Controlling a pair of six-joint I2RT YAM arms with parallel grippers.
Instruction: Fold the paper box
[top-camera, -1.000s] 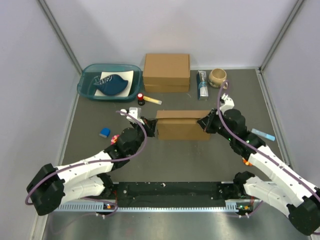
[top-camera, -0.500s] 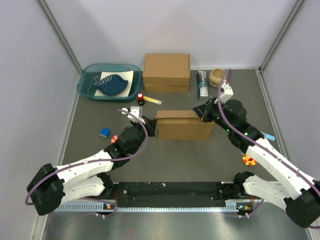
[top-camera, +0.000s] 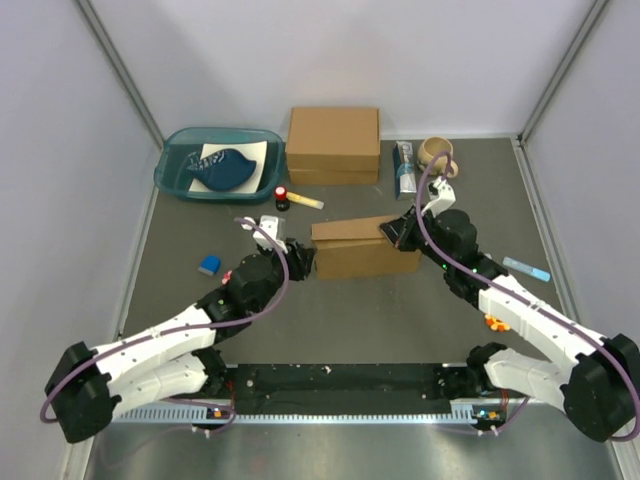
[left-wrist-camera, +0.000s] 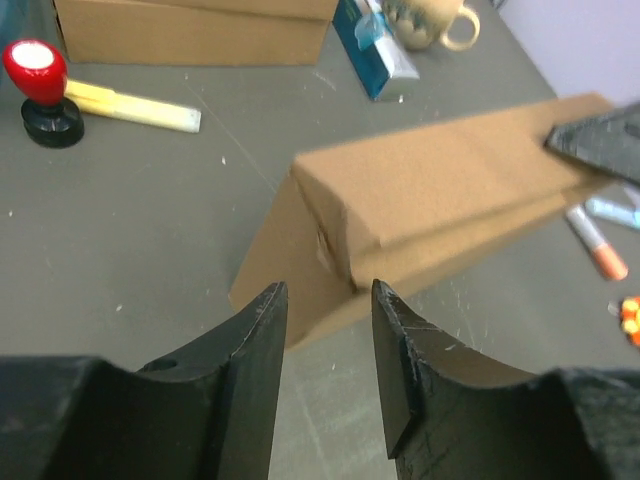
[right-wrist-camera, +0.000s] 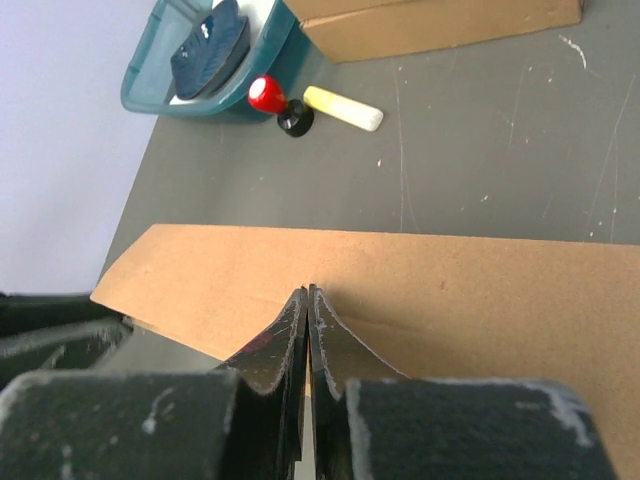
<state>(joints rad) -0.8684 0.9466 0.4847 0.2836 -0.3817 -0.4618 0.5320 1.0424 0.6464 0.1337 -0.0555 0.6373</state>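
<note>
Found mid-table: paper box (top-camera: 362, 252), matte brown cardboard, folded into a long block, top panel gaping slightly along one edge. Bare stretch of scuffed dark grey table (top-camera: 340, 325) in front; pale walls (top-camera: 330, 60) on three sides. Left gripper (top-camera: 300, 257) released, jaws spread just short of the box's left corner. Right gripper (top-camera: 389, 232) clenched, tips against the top panel's right end; flap caught or not, cannot tell.

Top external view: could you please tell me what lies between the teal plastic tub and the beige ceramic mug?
A thick brown cardboard box and, nearer the mug, a blue packet; the top external view shows both.
</note>
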